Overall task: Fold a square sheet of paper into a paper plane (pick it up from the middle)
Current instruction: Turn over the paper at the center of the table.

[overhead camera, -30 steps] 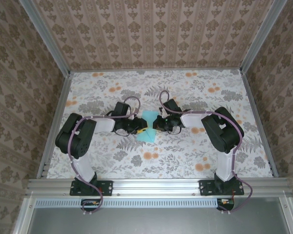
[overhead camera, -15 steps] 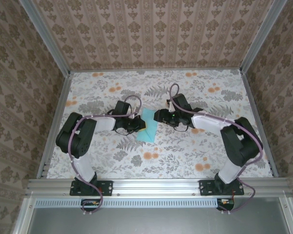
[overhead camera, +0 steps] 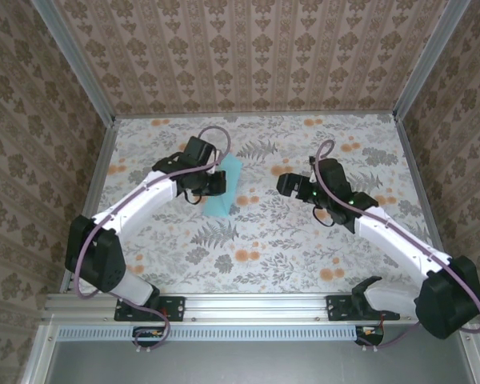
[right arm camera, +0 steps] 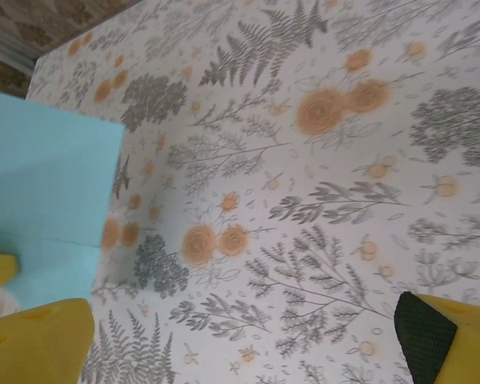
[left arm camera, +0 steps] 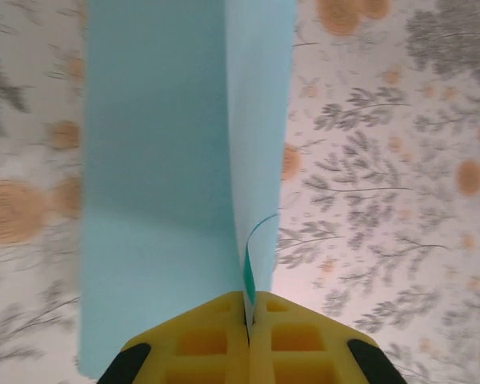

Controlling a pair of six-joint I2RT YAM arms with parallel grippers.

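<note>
The square sheet of paper (overhead camera: pixel 226 188) is light teal and doubled over into a narrow strip, left of the table's middle. My left gripper (overhead camera: pixel 217 184) is shut on it. In the left wrist view the yellow fingers (left arm camera: pixel 304 340) press together on the sheet's near edge, and the sheet of paper (left arm camera: pixel 160 160) runs away from them in two layers above the tablecloth. My right gripper (overhead camera: pixel 281 185) hangs open to the right of the sheet, apart from it. In the right wrist view its fingers (right arm camera: pixel 40 340) stand wide with only tablecloth between them, and the teal sheet (right arm camera: pixel 48 184) lies at the left edge.
The floral tablecloth (overhead camera: pixel 264 240) covers the table. Patterned walls and metal rails (overhead camera: pixel 92 192) close in the left, right and far sides. Both arm bases sit on the near rail (overhead camera: pixel 256 304).
My right gripper let go of the sheet, opened wide and drew back to the right. My left gripper shut on the sheet and carried it toward the far left.
</note>
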